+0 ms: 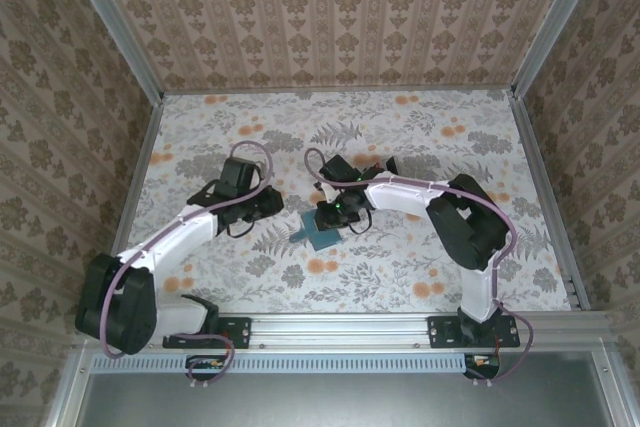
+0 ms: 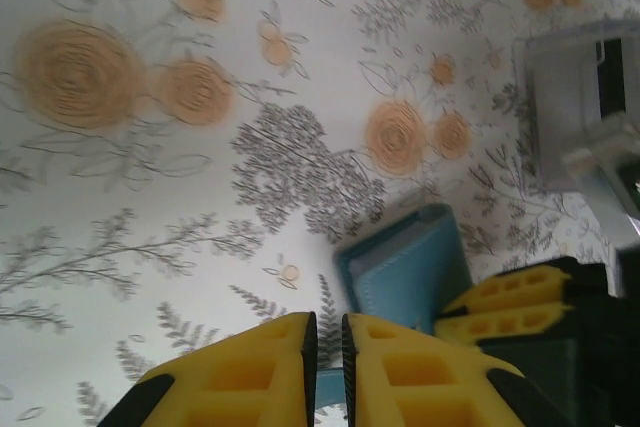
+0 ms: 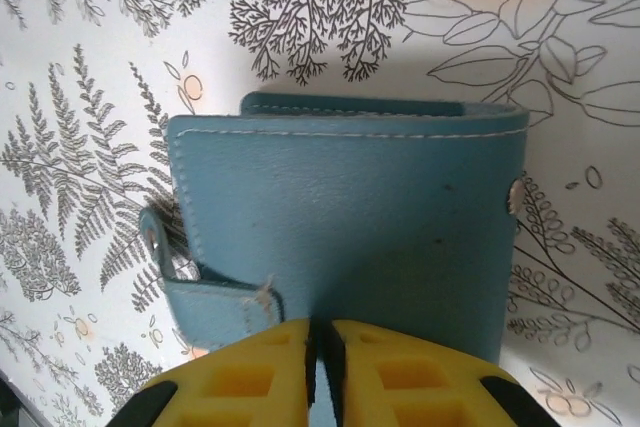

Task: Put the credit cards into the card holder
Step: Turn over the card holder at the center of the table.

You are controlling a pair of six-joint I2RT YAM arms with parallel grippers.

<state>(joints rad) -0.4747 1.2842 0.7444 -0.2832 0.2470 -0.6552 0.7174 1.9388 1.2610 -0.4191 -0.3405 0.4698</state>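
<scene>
Right gripper (image 3: 322, 367) is clamped down to a hairline slit, and it looks like it's pinching the near edge of the card holder (image 3: 350, 237). The teal cover runs straight in under the yellow fingertips.

Left gripper (image 2: 325, 347) sits just beside the card holder, on the opposite side from the right one. Its jaws are squeezed almost together too. There's a sliver of teal low in the slit, but I honestly can't tell if it's gripping that or just hovering over it.

The card holder itself lies flat and folded shut on the flowery table (image 1: 400, 277), between the two grippers and roughly mid-table.

Counts:
- One card holder, with one strap tab (image 3: 215, 297) sticking out of its side.
- Two little metal snaps, one on the strap and one on the cover's far edge (image 3: 515, 192).
- One clear-grey rack (image 2: 560, 97), standing near the holder on the far side from the arm bases. Something dark is slotted in it (image 2: 612, 77), probably the credit cards, but it's too blurry to count them.
</scene>
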